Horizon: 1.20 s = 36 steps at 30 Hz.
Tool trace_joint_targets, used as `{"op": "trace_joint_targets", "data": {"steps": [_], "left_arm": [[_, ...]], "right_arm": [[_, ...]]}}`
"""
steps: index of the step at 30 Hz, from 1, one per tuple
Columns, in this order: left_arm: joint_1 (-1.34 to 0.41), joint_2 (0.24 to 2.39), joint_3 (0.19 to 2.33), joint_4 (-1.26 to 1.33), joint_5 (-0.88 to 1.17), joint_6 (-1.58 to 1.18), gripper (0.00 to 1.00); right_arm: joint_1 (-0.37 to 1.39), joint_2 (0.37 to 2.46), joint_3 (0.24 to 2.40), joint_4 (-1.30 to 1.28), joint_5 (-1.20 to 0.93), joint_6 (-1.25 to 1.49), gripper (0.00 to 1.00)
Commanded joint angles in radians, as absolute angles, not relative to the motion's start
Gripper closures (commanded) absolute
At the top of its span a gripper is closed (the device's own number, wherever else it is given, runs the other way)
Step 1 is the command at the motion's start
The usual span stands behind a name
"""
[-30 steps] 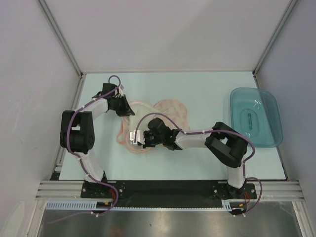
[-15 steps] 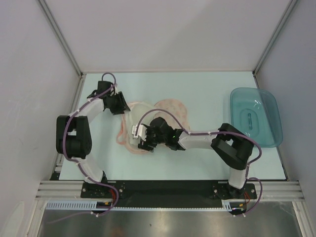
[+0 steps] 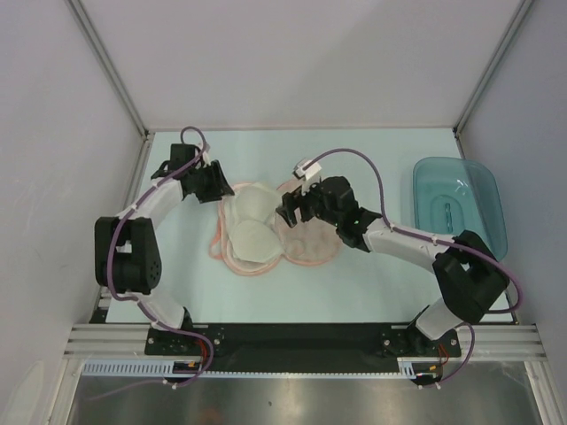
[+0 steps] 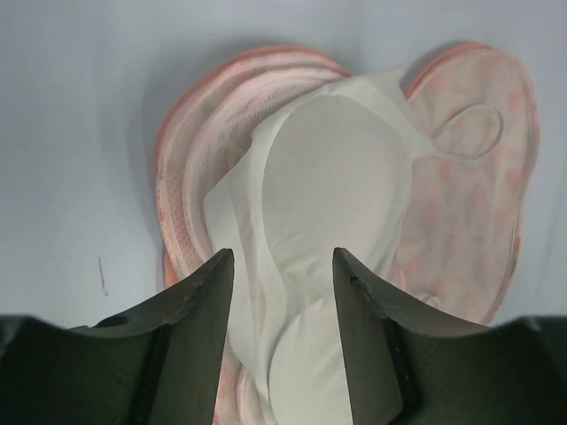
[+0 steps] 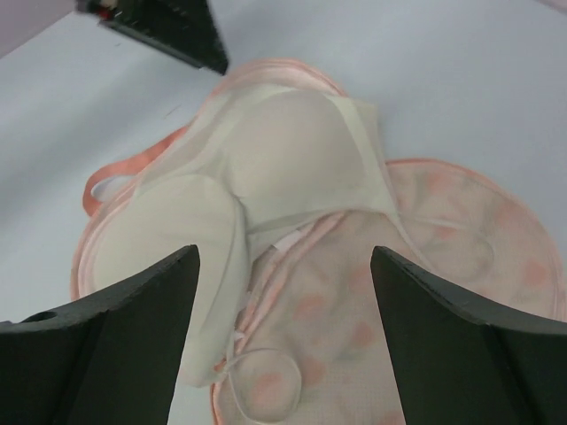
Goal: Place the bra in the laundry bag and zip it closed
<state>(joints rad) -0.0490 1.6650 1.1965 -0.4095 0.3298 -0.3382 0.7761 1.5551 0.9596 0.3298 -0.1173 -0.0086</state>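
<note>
Top external view has both my arms meeting over the laundry bag [image 3: 315, 252], which lies open. The bra [image 3: 252, 221] rests on the bag's left lobe, one cup toward the far rim and one toward the near rim. My left gripper [image 3: 221, 189] sits at the bag's far-left edge with its jaws spread and nothing pinched. My right gripper [image 3: 289, 211] hangs over the bag's right lobe, jaws wide apart and empty.

The risk I see is in the closing. If I fold the printed lobe over as things lie, a strap or a cup edge could end up in the zip track and jam the slider. The moulded cups may also spring up and push the lobes apart. The bag is light, so a one-sided pull could drag it instead of closing it.

My wrist views show what the overhead cannot: a thin strap loop [image 5: 262, 390] lying out on the printed lobe, beyond the cups. Only the overhead shows the teal tray [image 3: 483, 243], well off to the bag's right. I cannot find the zip slider in any view.
</note>
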Motion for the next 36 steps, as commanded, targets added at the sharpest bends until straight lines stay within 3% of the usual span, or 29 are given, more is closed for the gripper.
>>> {"op": "trace_joint_targets", "data": {"steps": [1,4,7,13,21,26,29,36], "left_arm": [[-0.043,1.678,1.154,-0.38,0.385,-0.316,0.51],[-0.048,1.666,1.132,-0.362,0.37,-0.33,0.54],[-0.051,1.652,1.109,-0.351,0.367,-0.339,0.59],[-0.086,1.623,1.107,-0.324,0.426,-0.35,0.56],[-0.103,1.681,1.17,-0.284,0.472,-0.445,0.64],[-0.095,1.582,1.098,-0.253,0.406,-0.472,0.47],[-0.091,1.595,1.1,-0.25,0.497,-0.482,0.47],[-0.069,1.571,1.055,-0.261,0.454,-0.463,0.42]], "right_arm": [[0.71,1.568,0.94,0.371,-0.087,0.205,0.17],[0.672,1.62,0.969,0.396,-0.109,0.29,0.18],[0.631,1.704,1.038,0.377,-0.168,0.37,0.28],[0.575,1.824,1.095,0.367,-0.198,0.504,0.31],[0.552,2.055,1.36,0.368,-0.308,0.465,0.41],[0.554,2.193,1.491,0.423,-0.397,0.43,0.33],[0.554,2.282,1.594,0.46,-0.515,0.428,0.31],[0.568,2.401,1.707,0.49,-0.676,0.462,0.26]]}}
